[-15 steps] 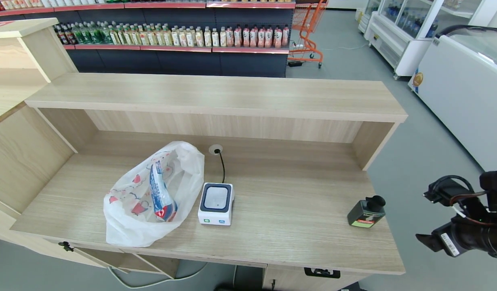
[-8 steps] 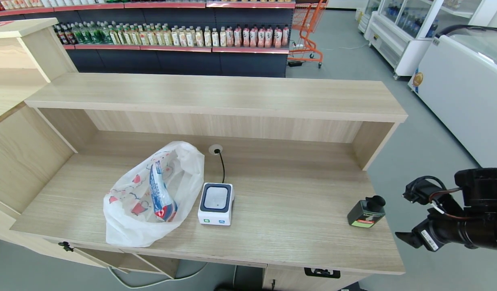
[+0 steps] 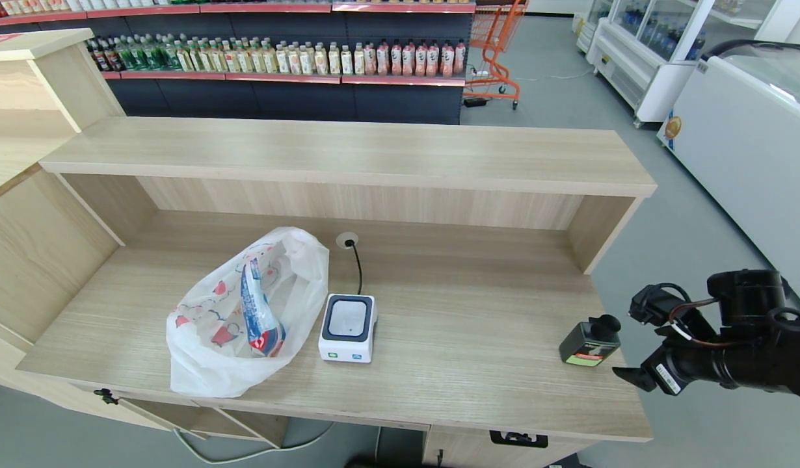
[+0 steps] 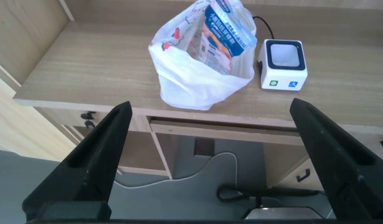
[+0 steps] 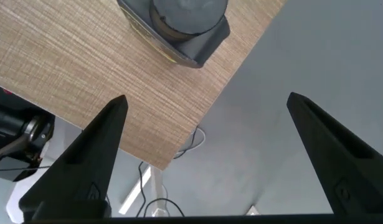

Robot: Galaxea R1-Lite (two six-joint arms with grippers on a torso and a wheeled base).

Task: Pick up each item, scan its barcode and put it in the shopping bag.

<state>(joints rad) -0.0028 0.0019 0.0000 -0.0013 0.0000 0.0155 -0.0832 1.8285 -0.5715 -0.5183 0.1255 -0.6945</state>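
Here's the wooden counter (image 3: 478, 377), and the white shopping bag (image 3: 205, 364) slumps on its left half, mouth open. A blue-and-white packet (image 3: 260, 312) stands inside it, leaning against the plastic. Just beside the bag, on its right, sits the white scanner (image 3: 348, 327), dark window facing up. Its black cable (image 3: 357, 266) runs back to a hole in the counter.

Over on the right, well apart from the scanner, there's a small dark bottle (image 3: 588, 342) with a black cap, close to the counter's right edge. From the head view it looks to be leaning a little, though that may only be the angle.

The right gripper (image 5: 207, 98) hovers off that right end of the counter, just beside the bottle and not touching it. Its two fingers are spread wide with nothing between them. From its wrist camera the bottle (image 5: 179, 25) sits ahead of the fingertips, near the counter edge.

The left gripper (image 4: 210, 104) hangs high in front of the counter, on the bag's side, fingers also spread wide and holding nothing. Past them you can see the bag (image 4: 197, 74) and the scanner (image 4: 284, 62) side by side.
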